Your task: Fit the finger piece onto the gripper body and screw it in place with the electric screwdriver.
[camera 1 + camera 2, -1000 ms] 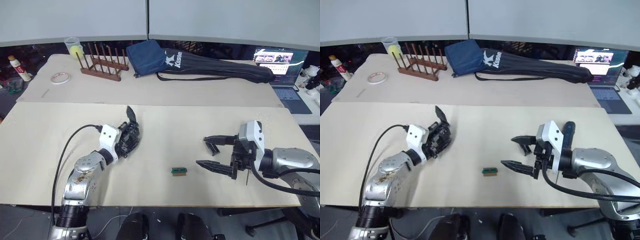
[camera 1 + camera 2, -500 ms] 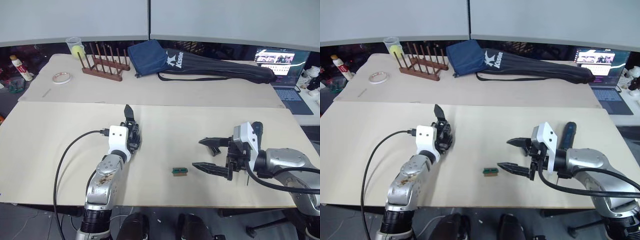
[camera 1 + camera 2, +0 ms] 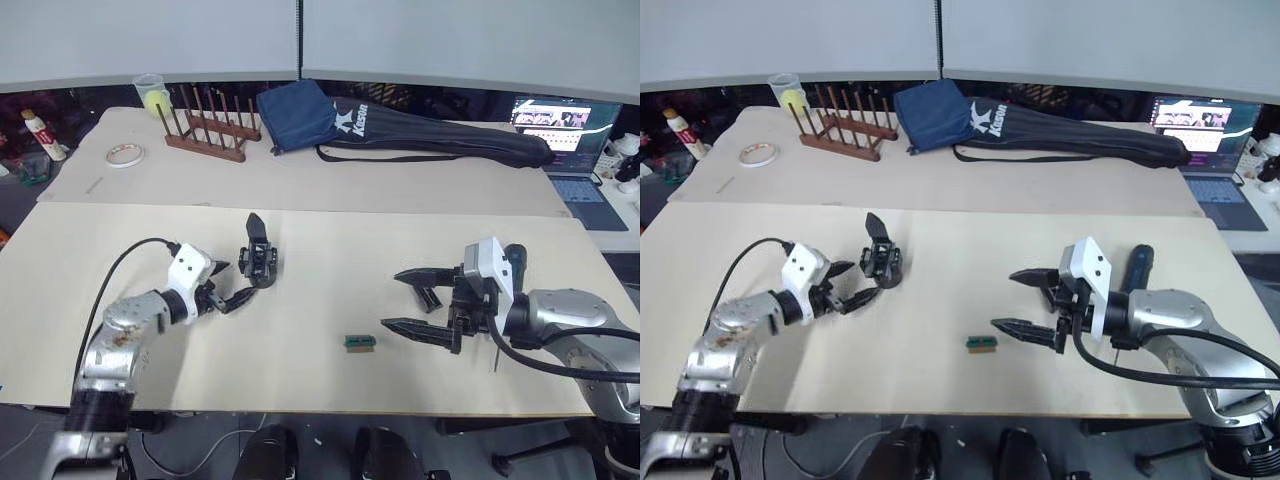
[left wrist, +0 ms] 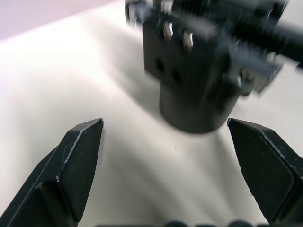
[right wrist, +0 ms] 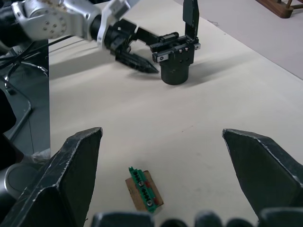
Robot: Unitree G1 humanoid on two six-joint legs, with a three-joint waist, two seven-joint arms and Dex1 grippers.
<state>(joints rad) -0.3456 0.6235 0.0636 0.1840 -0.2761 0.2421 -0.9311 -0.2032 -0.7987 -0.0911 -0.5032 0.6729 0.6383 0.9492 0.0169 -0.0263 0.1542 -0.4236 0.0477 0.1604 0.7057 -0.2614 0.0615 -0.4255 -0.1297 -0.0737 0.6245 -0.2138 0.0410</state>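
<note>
From the head view, the gripper body [image 3: 258, 262] stands upright on the table, just beyond the left gripper [image 3: 228, 293], whose jaws are apart and empty; I'd keep it steady and upright for the fitting. In the right wrist view, the right gripper [image 5: 161, 189] hovers wide open above the green block [image 5: 143, 191]; the electric screwdriver [image 3: 1136, 268] lies behind that arm.

The black gripper body [image 3: 259, 262] stands upright on its round barrel base on the pale worktop [image 3: 330, 250], one pointed finger aimed up.
</note>
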